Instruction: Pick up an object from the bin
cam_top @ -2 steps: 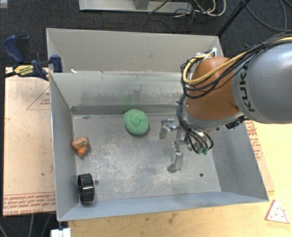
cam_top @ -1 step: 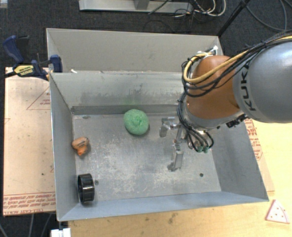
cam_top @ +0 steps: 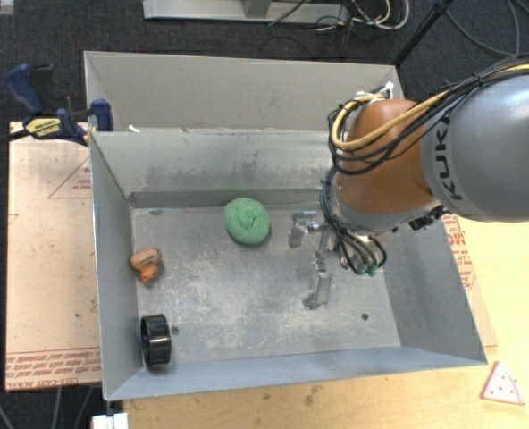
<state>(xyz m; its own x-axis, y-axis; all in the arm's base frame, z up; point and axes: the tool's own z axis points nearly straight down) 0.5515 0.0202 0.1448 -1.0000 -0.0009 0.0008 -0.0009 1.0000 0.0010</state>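
Just beside the green ball (cam_top: 247,220), on the arm's side of it, the gripper (cam_top: 311,259) hangs low over bare floor, fingers spread, nothing between them. Nothing is picked yet; closing on a thing and lifting are both left. The grey bin (cam_top: 247,155) holds three things: the ball, a small orange lump (cam_top: 146,263) well apart from it on the far side, and a black ring (cam_top: 155,340) beyond that lump.

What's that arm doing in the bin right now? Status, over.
Gripper open, empty, over bare floor. Green ball just left of it, untouched. Nothing between them.
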